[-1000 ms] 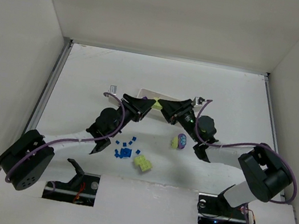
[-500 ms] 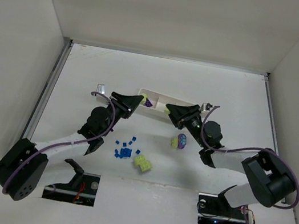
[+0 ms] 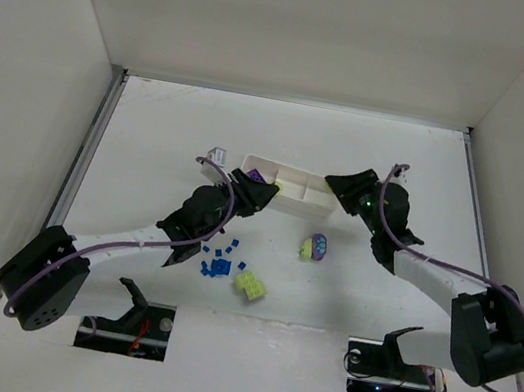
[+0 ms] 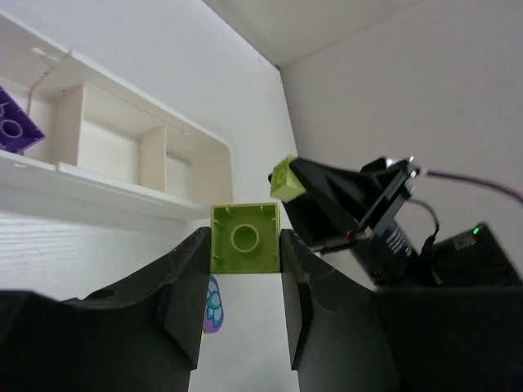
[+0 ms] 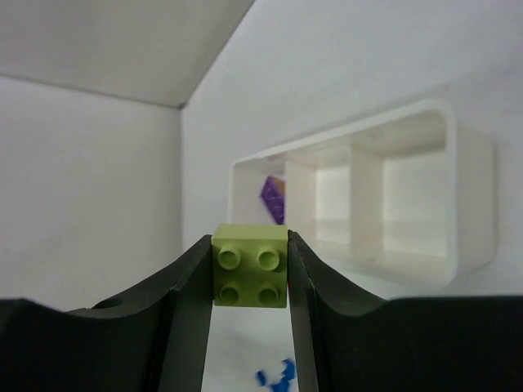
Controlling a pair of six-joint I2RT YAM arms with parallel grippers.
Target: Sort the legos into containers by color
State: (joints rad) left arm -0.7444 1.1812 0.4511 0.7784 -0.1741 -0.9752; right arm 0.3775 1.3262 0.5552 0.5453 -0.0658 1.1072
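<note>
Top external view: a long, shallow white plastic tray (image 3: 303, 195) of three compartments lies on the table (image 3: 174, 120) between the two arms. The left gripper (image 4: 245, 253) is clamped on a small yellow-green plastic brick (image 4: 245, 235); the right gripper (image 5: 250, 282) pinches a second yellow-green brick (image 5: 250, 265). One purple brick (image 5: 274, 198) lies in the tray's left-end compartment; tiny dark blue bricks (image 3: 218, 261) lie loose near the left arm. The step appears to be delivery: next, each gripper must be carried over one shared empty compartment and opened.
</note>
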